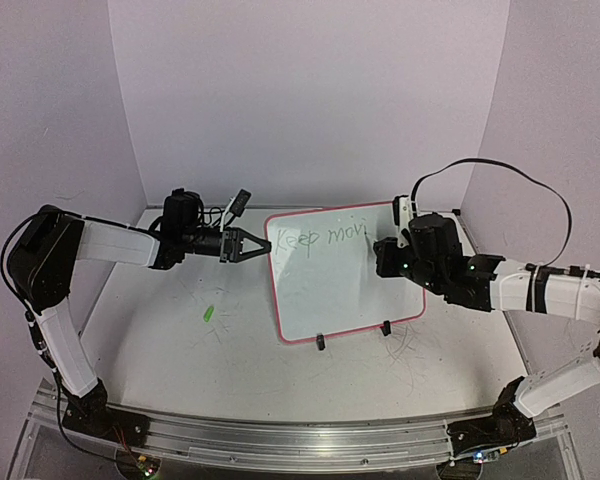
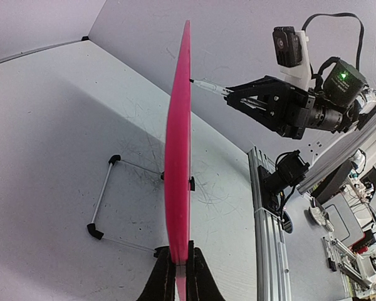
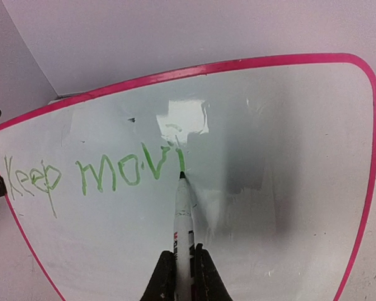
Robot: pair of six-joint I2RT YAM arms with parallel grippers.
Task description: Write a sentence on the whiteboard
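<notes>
right gripper (image 3: 182,266): jaws pressed together on the barrel of a white marker (image 3: 183,216). its dark tip touches the whiteboard (image 3: 282,188) at the foot of the last stroke.

left gripper (image 2: 178,273): jaws closed on the board's pink frame, pinching one side edge, so you see the board edge-on in the left wrist view.

sentence (image 3: 91,175): green script reading "keep movi", slanting upward across the upper left of the board. the rest is not yet written.

the board stands near upright on its black feet (image 1: 321,342) on the table (image 1: 150,340), between the two arms. a small green object (image 1: 209,313) lies well apart to the left.

hazards for your next letters:
- press too hard and the board may flex or pivot about its single clamped edge, breaking the stroke.
- press too lightly and the line may skip.
- the length of marker ahead of the jaws may let it twist in the grip.
- the upward slant may carry the script toward the top frame.
</notes>
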